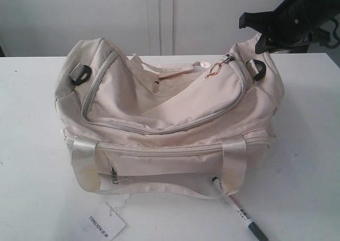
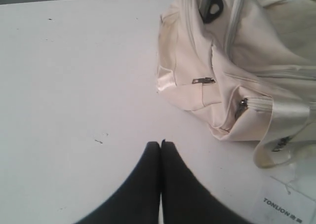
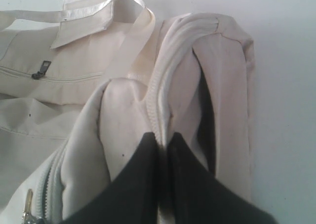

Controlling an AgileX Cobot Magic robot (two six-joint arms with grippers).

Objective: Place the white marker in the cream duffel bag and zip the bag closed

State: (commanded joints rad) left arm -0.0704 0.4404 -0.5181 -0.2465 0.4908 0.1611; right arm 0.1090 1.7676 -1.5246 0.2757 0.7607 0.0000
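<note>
The white marker (image 1: 236, 206) lies flat on the table (image 1: 32, 145) at 5 o'clock from the cream duffel bag (image 1: 170, 113). Its long axis runs 11 to 5 o'clock, with the grey cap toward 5 and the other end just beside the bag. The right gripper (image 3: 162, 137) pinches the bag's end fabric by the zipper; the left gripper (image 2: 160, 143) is clenched on nothing above the table.

Paper tag (image 1: 105, 224) reads "TONLION"; white marker (image 1: 239, 211) print unreadable.

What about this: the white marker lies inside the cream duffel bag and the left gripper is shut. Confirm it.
Not inside: the exterior view shows the white marker on the table beside the cream duffel bag. The left gripper is shut.
</note>
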